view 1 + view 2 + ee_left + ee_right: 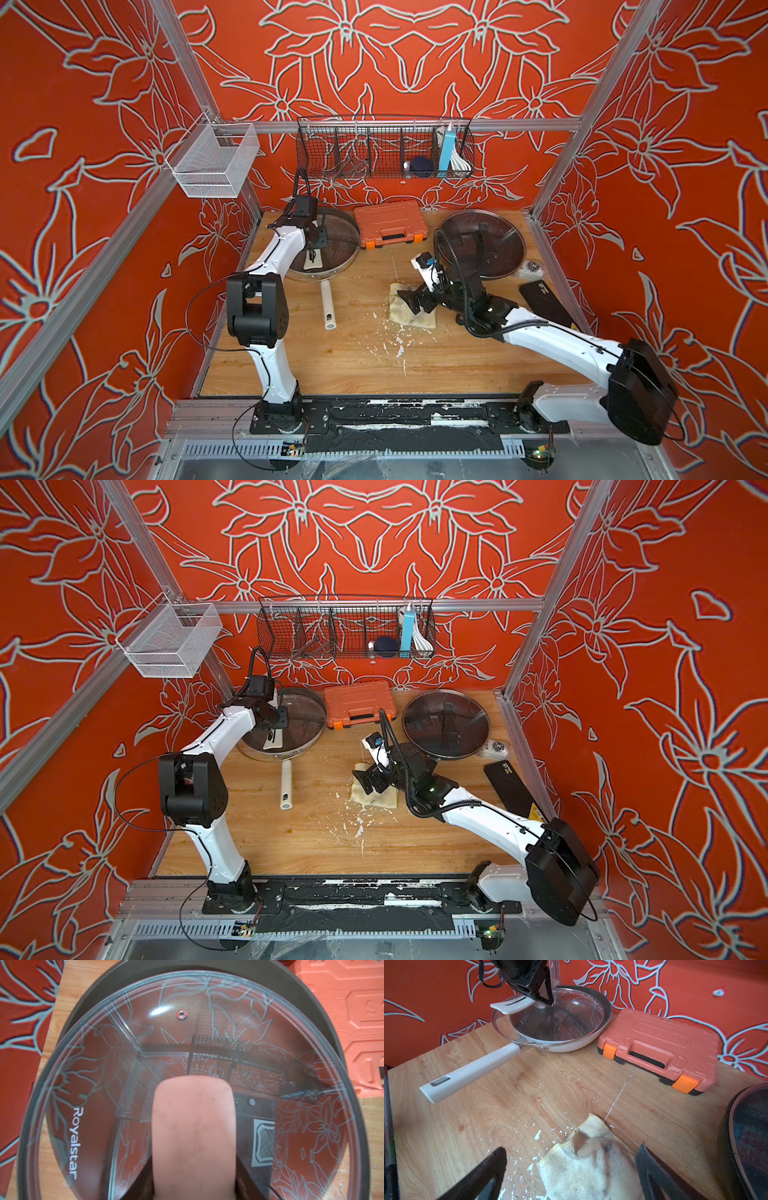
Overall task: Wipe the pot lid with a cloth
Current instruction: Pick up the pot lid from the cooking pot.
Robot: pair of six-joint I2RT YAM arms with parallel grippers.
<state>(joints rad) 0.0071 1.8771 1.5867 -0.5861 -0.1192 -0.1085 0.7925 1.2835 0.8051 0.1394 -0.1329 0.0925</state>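
Right wrist view: right gripper has its jaws spread as wide as they go, nothing in them, straddling a rumpled part of the cloth. The cloth lies stained on the table, apart from both pans. Can't tell if the tips touch it.

Risk 1: closing here may pinch only a top fold or thin edge, so the cloth drags or drops on lift. Tips set too low would scrape the wood.

Risk 2: white flakes just beside the cloth could ride along and smear the glass. The cloth itself is already dirty.

Further out, the pan handle sticks toward the robot, near the path from cloth to lid. A low carry could clip it and shift the pan.

Farther, left gripper is partly closed, clamped on the lid handle. The pot lid sits tilted and off-centre on the pan. Wiping pressure against that single hold could swivel or slip it. The orange case just beside the pan limits room.

In both top views a second lidded dark pan sits near the right arm: wrong-target risk.
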